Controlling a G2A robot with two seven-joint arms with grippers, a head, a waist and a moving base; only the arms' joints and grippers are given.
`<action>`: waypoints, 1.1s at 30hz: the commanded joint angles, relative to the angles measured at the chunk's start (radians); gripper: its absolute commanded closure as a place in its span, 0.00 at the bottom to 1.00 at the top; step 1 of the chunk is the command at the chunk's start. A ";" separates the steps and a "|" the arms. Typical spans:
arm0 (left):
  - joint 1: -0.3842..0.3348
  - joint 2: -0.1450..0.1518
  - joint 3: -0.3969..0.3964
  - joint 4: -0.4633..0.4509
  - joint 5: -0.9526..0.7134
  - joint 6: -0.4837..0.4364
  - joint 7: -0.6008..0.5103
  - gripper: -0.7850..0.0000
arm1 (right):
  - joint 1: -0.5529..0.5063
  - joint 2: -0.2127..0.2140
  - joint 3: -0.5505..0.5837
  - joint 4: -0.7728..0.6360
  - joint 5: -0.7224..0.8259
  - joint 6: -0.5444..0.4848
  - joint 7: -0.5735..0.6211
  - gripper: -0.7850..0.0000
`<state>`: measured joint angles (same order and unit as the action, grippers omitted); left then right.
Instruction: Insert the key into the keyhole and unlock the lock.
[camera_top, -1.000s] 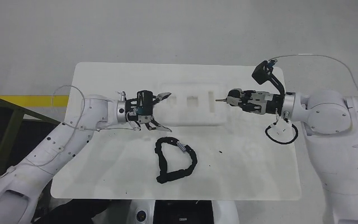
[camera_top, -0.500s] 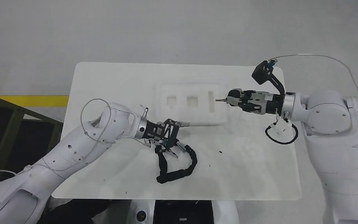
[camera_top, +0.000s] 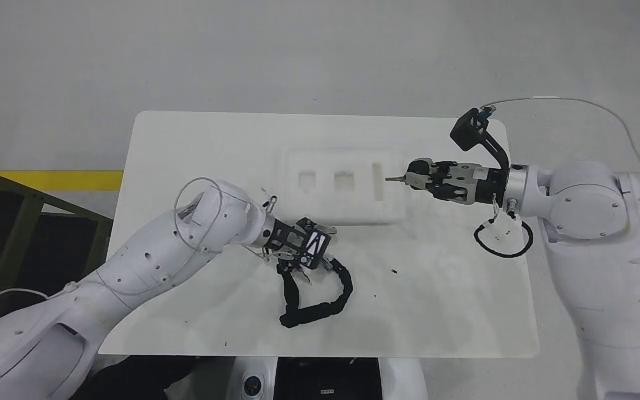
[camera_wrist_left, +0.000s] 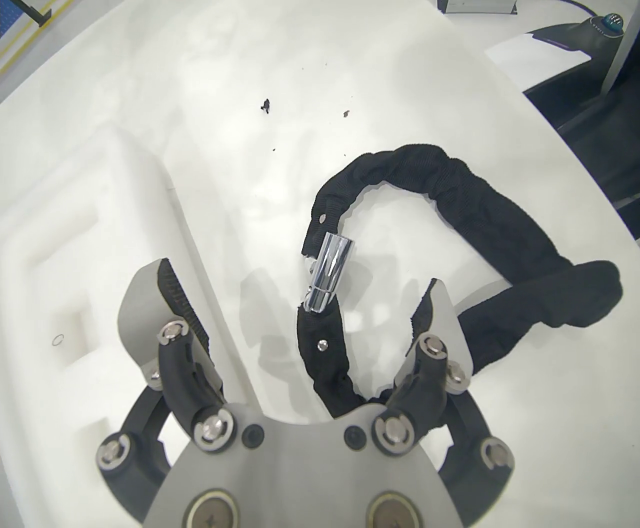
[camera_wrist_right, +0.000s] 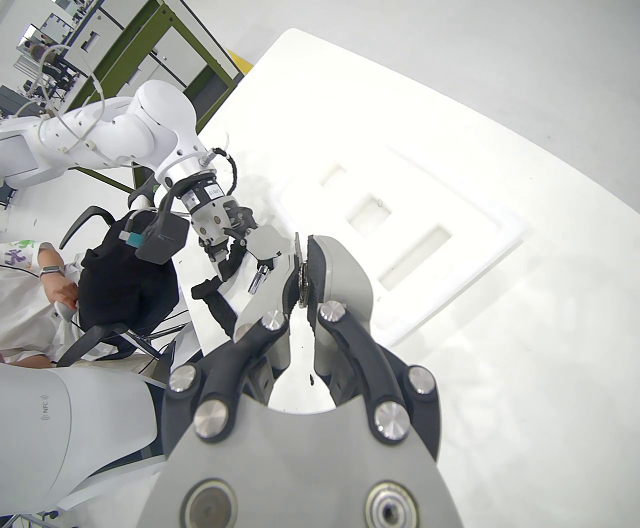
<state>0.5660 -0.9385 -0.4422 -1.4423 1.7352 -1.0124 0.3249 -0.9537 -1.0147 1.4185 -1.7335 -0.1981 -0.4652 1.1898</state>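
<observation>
You have the left gripper (camera_wrist_left: 300, 292) with its fingers (camera_wrist_left: 172, 300) spread wide, low over the table (camera_wrist_left: 210, 100). The lock (camera_top: 315, 285) lies flat under it. Its chrome cylinder (camera_wrist_left: 327, 272) sits between the two fingertips, nearer the finger away from the foam tray (camera_wrist_left: 75, 210), and touches neither. The other finger hangs over the tray's edge. The black sleeved chain (camera_wrist_left: 480, 200) leaves both ends of the cylinder: one end runs back between the fingers toward the palm, and the rest loops out past the fingertips and around the outside of the nearer finger. You can't tell where the keyhole faces. Your right gripper (camera_wrist_right: 300, 272) has its fingers pressed together on the key (camera_wrist_right: 298, 247), pinching its head, with the blade sticking out past the fingertips. In the top view the right gripper (camera_top: 412, 177) is just beside the tray's end, the key (camera_top: 395, 179) pointing over the tray, well apart from the lock and the left gripper (camera_top: 312, 252).
</observation>
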 joint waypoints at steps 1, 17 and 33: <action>-0.017 -0.005 0.031 0.011 -0.001 0.000 -0.006 0.00 | 0.000 0.000 0.000 0.000 0.000 0.000 0.000 1.00; -0.147 -0.049 0.212 0.057 -0.038 0.000 -0.041 0.00 | 0.000 0.000 0.000 0.000 0.000 0.000 0.000 1.00; -0.189 -0.076 0.272 0.077 -0.144 0.000 -0.153 0.12 | 0.000 0.000 0.000 0.000 0.000 0.000 0.000 1.00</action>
<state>0.3768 -1.0141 -0.1700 -1.3663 1.5938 -1.0123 0.1756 -0.9537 -1.0147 1.4185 -1.7335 -0.1981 -0.4652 1.1898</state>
